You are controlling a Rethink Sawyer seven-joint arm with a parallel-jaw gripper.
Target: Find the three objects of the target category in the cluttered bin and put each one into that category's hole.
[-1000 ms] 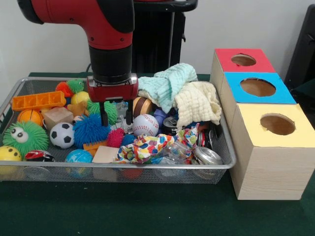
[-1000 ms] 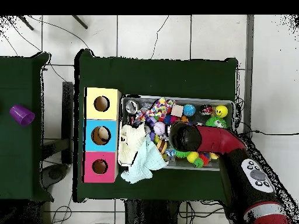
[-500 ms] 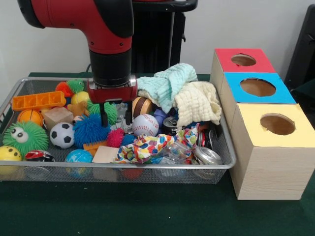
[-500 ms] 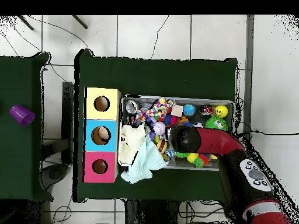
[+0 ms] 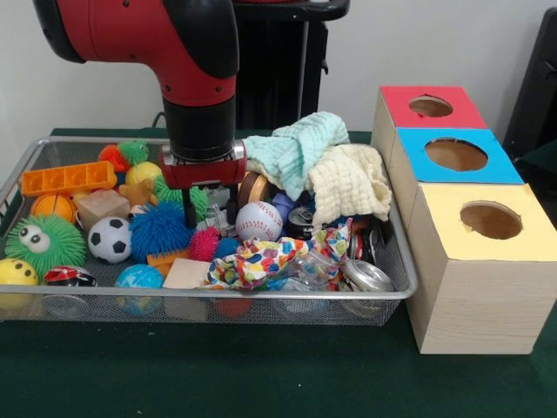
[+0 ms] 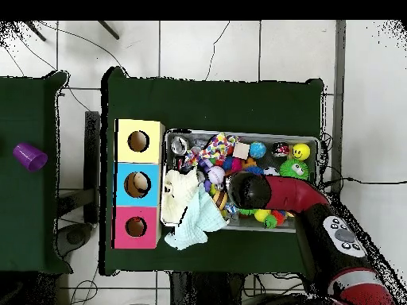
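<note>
Gripper (image 5: 210,212): fingers parted, nothing held | hangs low in wire bin (image 5: 396,254) (apparently just above the clutter) | baseball (image 5: 258,221) beside it | three boxes (image 5: 455,155) with holes beside bin.

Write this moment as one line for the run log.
phase: search | gripper: open, empty, above bin middle | below: baseball, blue spiky ball | boxes: untouched

Sawyer arm (image 5: 139,35): glossy red shell w/ black joint bands, black cylindrical wrist above a red gripper (image 5: 210,213) mount. Two thin black fingers (image 5: 190,212) below it. Overhead: grey button pad (image 6: 343,237) on arm's black link.
</note>
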